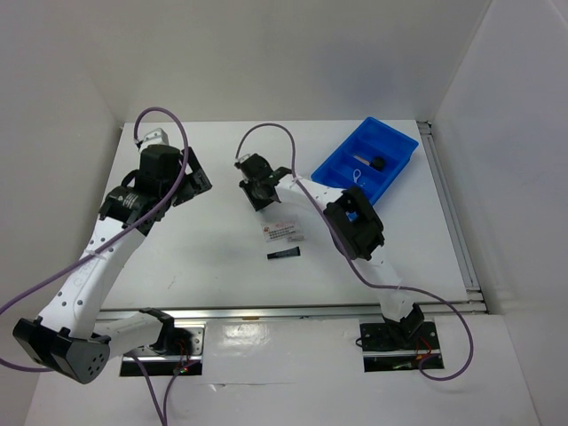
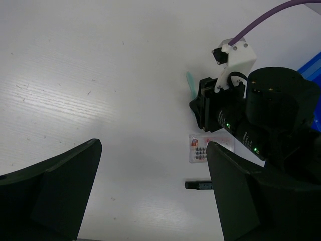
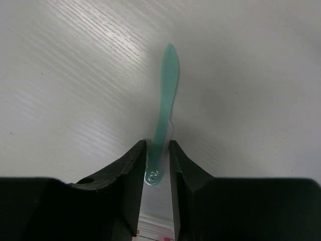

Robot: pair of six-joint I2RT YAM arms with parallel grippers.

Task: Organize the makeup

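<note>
A thin green spatula [image 3: 165, 95] lies flat on the white table. My right gripper [image 3: 157, 146] is low over it, jaws a narrow gap apart around its handle end, with table showing beside the handle. In the top view the right gripper [image 1: 258, 188] is at the table's middle back. A white red-printed sachet [image 1: 282, 232] and a slim black tube [image 1: 284, 256] lie just in front of it. My left gripper [image 1: 197, 182] is wide open and empty above the left of the table. The tiny black cube [image 1: 378, 163] and lavender string [image 1: 357, 175] lie in the blue bin. The tan cylinder is in the blue bin too.
The blue divided bin [image 1: 395, 142] stands at the back right, near the table's metal rail [image 1: 453, 222]. In the left wrist view the sachet [image 2: 199, 149], the tube [image 2: 198, 185] and the spatula [image 2: 190, 83] show beside the right arm's wrist [image 2: 271, 110].
</note>
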